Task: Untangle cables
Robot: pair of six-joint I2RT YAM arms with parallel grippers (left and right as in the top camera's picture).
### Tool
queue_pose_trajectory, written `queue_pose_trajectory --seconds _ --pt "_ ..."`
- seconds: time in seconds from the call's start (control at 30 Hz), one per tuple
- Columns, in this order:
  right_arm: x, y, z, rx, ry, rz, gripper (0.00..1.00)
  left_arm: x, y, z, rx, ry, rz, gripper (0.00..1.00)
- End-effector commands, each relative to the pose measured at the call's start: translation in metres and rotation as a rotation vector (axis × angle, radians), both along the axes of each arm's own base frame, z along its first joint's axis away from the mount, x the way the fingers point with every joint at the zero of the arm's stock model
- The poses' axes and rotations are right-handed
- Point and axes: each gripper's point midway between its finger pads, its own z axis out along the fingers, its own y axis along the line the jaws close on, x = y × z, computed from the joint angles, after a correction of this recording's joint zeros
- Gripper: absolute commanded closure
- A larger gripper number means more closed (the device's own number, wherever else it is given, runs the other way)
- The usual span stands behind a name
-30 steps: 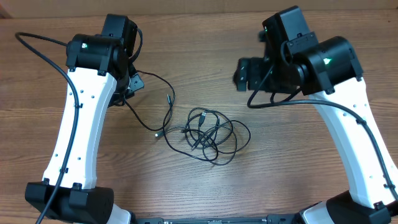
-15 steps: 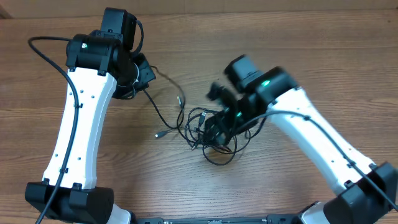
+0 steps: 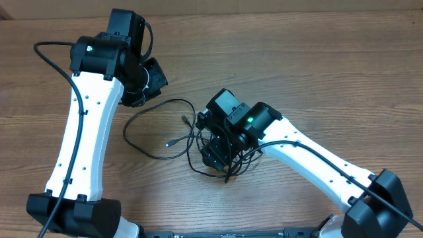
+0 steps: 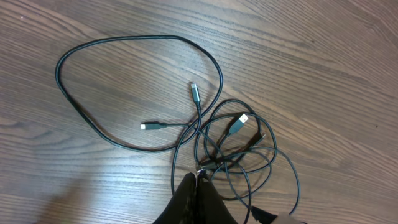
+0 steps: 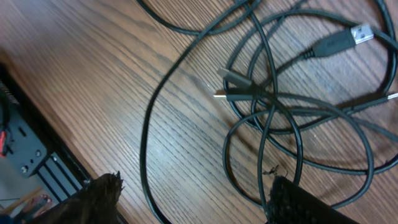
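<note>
Tangle of thin black cables on brown wooden surface; right fingers spread wide above it, left fingers shut and empty.

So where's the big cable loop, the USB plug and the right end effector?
cable loop (image 4: 149, 37), left wrist view, top of its arc.
USB plug (image 5: 362, 31), right wrist view, its metal tip.
right end effector (image 5: 194, 183), right wrist view, midway between its fingertips.

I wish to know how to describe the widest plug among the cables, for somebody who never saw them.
On the wooden table, find the tangled cables beside the big open loop. Within the tangle lies a plug with a broad, flat metal tip; the neighbouring plugs are slim.
</note>
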Motion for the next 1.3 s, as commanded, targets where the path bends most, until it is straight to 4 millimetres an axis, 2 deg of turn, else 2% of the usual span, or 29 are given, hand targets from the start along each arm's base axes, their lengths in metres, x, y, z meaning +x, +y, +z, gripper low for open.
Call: queue_pose_trajectory --seconds 0.0,0.1,0.2,0.43,0.57,0.63,0.8,0.97,1.07,1.13,1.2,1.27 --pt "-0.003 -0.006 -0.023 -0.06 0.032 -0.002 0.25 -0.001 0.0 0.005 -0.004 -0.011 -0.022 0.94" --pt "-0.01 -0.004 -0.034 -0.07 0.076 0.009 0.26 -0.001 0.002 0.005 0.006 -0.012 -0.018 0.89" --pt "-0.022 0.005 -0.039 -0.049 0.123 0.039 0.27 0.0 0.006 0.004 0.027 -0.015 -0.01 0.85" --pt "-0.042 0.021 -0.051 -0.069 0.135 0.116 0.27 0.0 0.008 0.004 0.038 -0.014 -0.007 0.69" --pt "-0.05 0.026 -0.053 -0.071 0.135 0.141 0.28 0.0 0.008 0.004 0.039 -0.014 -0.007 0.59" --pt "-0.052 0.028 -0.052 -0.07 0.134 0.149 0.3 0.0 0.008 0.004 0.039 -0.013 -0.007 0.57" --pt "-0.053 0.026 -0.054 -0.079 0.133 0.148 0.51 -0.001 0.008 0.004 0.039 -0.01 -0.007 0.55" --pt "-0.036 0.025 -0.055 -0.115 0.08 0.045 0.96 -0.002 0.008 0.004 0.04 -0.007 -0.007 0.55" --pt "-0.029 0.034 -0.041 -0.088 0.07 0.004 0.96 -0.002 0.008 0.004 0.042 -0.009 -0.015 0.52" --pt "-0.021 0.042 -0.021 -0.058 0.045 -0.014 0.96 -0.002 0.008 0.004 0.044 -0.01 -0.025 0.5" --pt "-0.007 0.046 0.005 -0.045 -0.004 -0.061 0.96 -0.003 0.009 0.003 0.045 -0.005 -0.025 0.5" --pt "0.009 0.047 0.039 -0.031 -0.078 -0.115 0.96 -0.004 0.009 0.003 0.046 0.001 -0.025 0.49"
